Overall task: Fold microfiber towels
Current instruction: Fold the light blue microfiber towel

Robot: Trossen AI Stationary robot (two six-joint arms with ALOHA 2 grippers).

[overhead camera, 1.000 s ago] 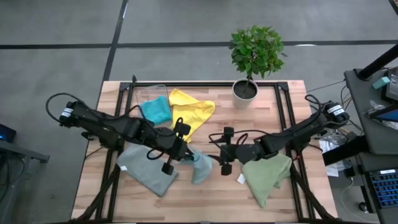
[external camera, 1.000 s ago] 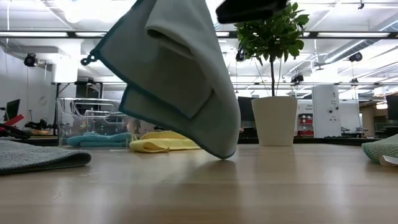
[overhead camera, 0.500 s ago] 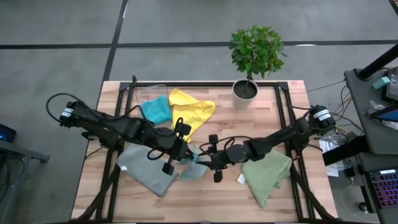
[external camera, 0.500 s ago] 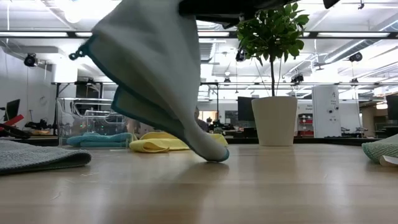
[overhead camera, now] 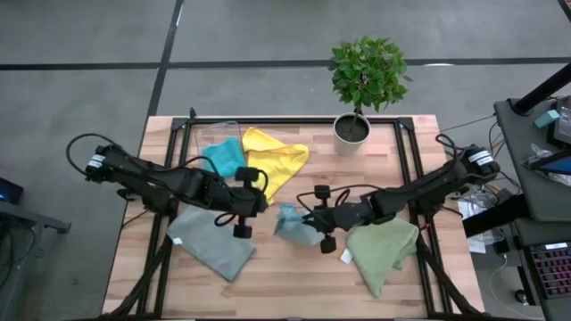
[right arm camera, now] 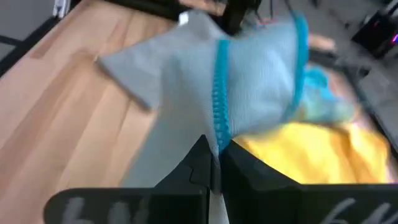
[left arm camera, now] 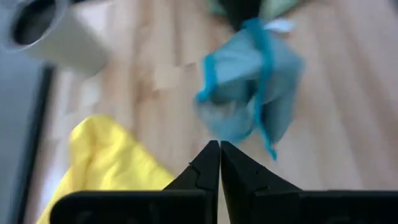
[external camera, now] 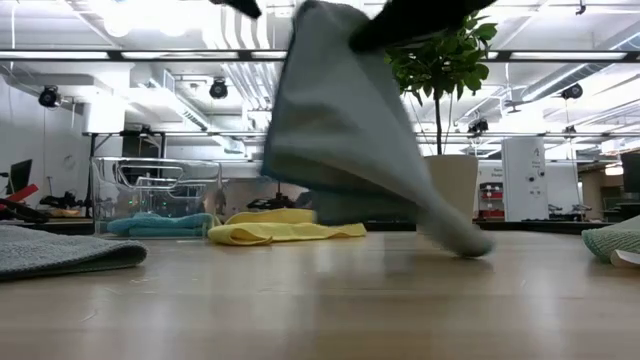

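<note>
Overhead lights in long rows run across the ceiling of a big open workshop, with benches, screens and a white cabinet far off behind the table [overhead camera: 268, 276]. Its top is pale wooden planks edged by a black frame, standing on a grey floor marked with dark lines. At the far edge a potted plant [overhead camera: 361, 85] stands in a white pot, and a clear plastic bin [external camera: 155, 185] sits toward the far left corner.

From where I stand, the right gripper [overhead camera: 314, 231] is near the middle of the table, its fingers pressed together on the edge of the light blue towel [overhead camera: 293, 223]. That cloth hangs from the pinch in loose folds, and its lowest corner touches the wood. The left gripper [overhead camera: 243, 203] sits just to the left of it, fingers shut with nothing between them, apart from the cloth.

The grey towel [overhead camera: 211, 242] lies flat at the near left, under the left arm. The olive green towel [overhead camera: 382, 251] lies in a heap at the near right, a white tag showing at its edge, just beside the right arm. The yellow towel [overhead camera: 272, 160] is spread toward the far side, and the teal towel [overhead camera: 223, 158] lies bunched to its left, inside the bin.
</note>
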